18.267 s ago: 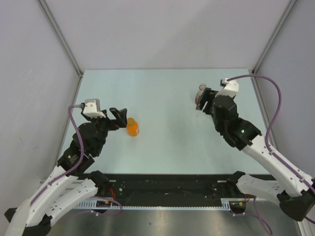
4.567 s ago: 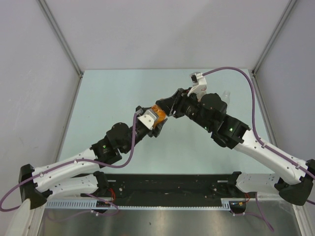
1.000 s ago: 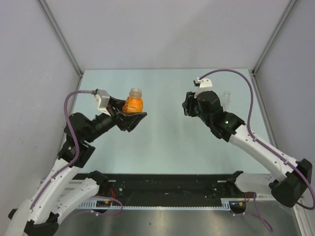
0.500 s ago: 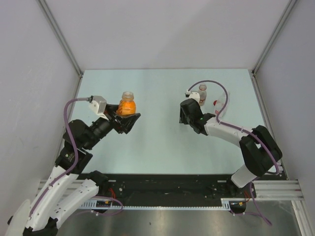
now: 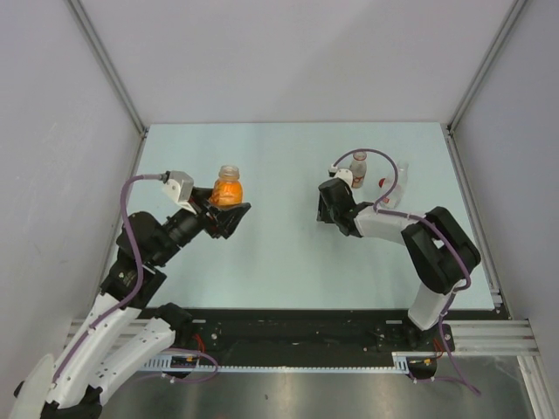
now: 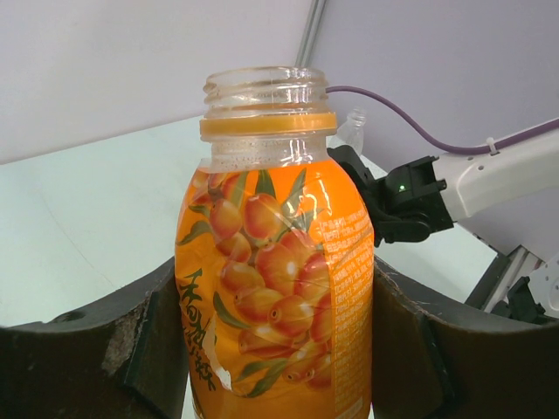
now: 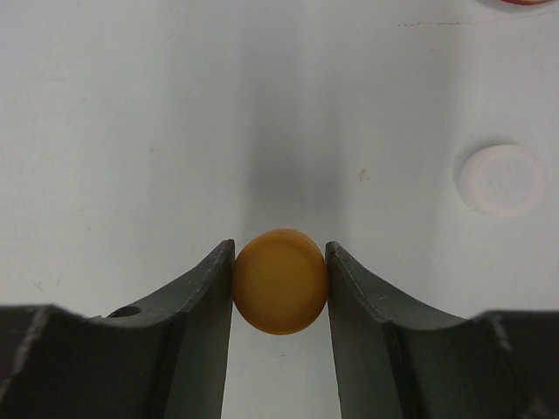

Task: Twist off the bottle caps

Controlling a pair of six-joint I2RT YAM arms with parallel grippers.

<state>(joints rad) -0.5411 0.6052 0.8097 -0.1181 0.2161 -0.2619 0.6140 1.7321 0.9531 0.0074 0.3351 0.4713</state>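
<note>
Uncapping of the orange bottle [image 6: 275, 262] looks complete: its neck stands open, with the body clamped between the left gripper [image 6: 275, 301] fingers over the table [image 5: 279, 253], left side. The right gripper [image 7: 279, 279] pinches the orange cap [image 7: 280, 281] just above the surface, and a white cap [image 7: 502, 181] lies nearby. The likely next move is to release the cap on the bare centre, away from the edges and the other two bottles [image 5: 359, 166].

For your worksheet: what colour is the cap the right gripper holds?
The cap is orange; best in right wrist view.
</note>
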